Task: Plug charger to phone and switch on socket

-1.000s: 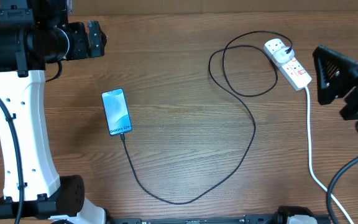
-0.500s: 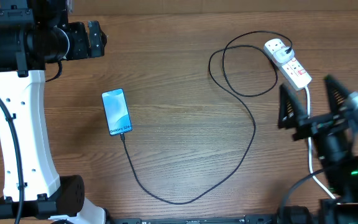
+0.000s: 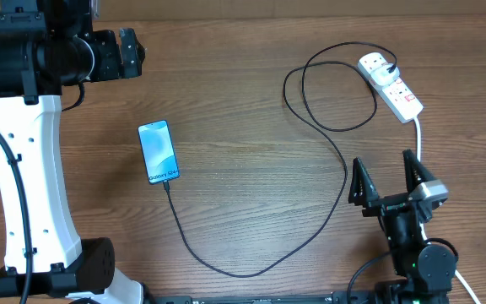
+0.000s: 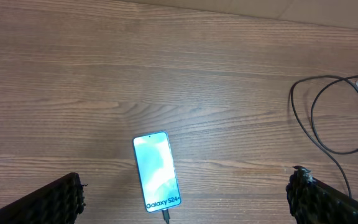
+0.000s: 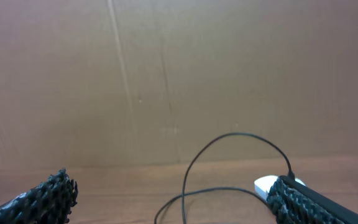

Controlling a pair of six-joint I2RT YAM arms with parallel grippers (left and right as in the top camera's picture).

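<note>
The left end effector (image 4: 185, 178) hangs over the table (image 3: 251, 127) with its fingers spread wide and nothing between them. The phone (image 4: 157, 172) lies flat directly beneath it, screen up and lit, framed between the two fingers. The charger (image 3: 345, 173) meets the phone's near edge, so the connector looks plugged in already, though how fully it is seated is too small to tell. From there the black cable runs loose toward the right end effector (image 3: 383, 162), passes just off its left finger, then curls into a loop ahead of it before reaching the socket (image 3: 391, 83). That slack probably keeps the phone from being tugged.

The right end effector is also wide apart and empty. It is held level and pointed along the table at the socket, which lies ahead and a little to its right, apart from it. The white lead (image 3: 418, 133) trails back from the socket past its right finger. Facing this way does not suit a press on the red switches (image 3: 404, 93), which I judge to be the remaining step. Whether one is on cannot be read.
</note>
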